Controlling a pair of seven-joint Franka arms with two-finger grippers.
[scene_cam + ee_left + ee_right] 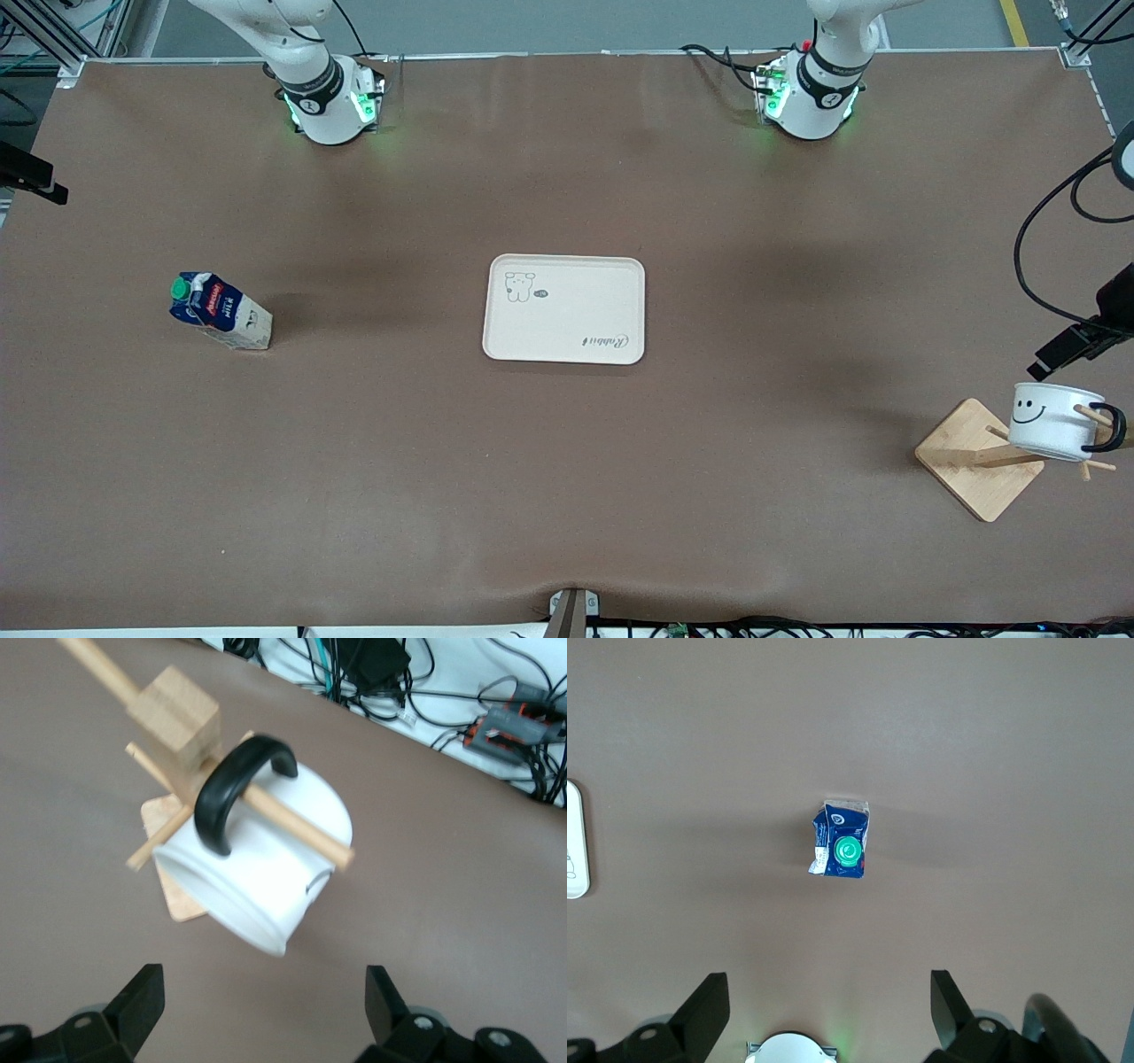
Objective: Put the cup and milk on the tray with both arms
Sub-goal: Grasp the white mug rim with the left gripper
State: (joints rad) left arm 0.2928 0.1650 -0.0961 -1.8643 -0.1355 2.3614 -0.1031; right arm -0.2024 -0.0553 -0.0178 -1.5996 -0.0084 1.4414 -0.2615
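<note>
White cup (pixel 266 877) under left gripper (pixel 266 1010)

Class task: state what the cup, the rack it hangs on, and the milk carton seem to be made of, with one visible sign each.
Cup: likely glazed ceramic or enamel; smooth, bright white surface.
Rack: pale unfinished wood; visible grain, dowel pegs.
Milk carton: printed coated paperboard; folded gable top, plastic-looking green cap.

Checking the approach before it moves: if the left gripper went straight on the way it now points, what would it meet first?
Probably the cup hanging by its handle on a wooden rack peg, ahead of the open left gripper; depth is unclear.
</note>
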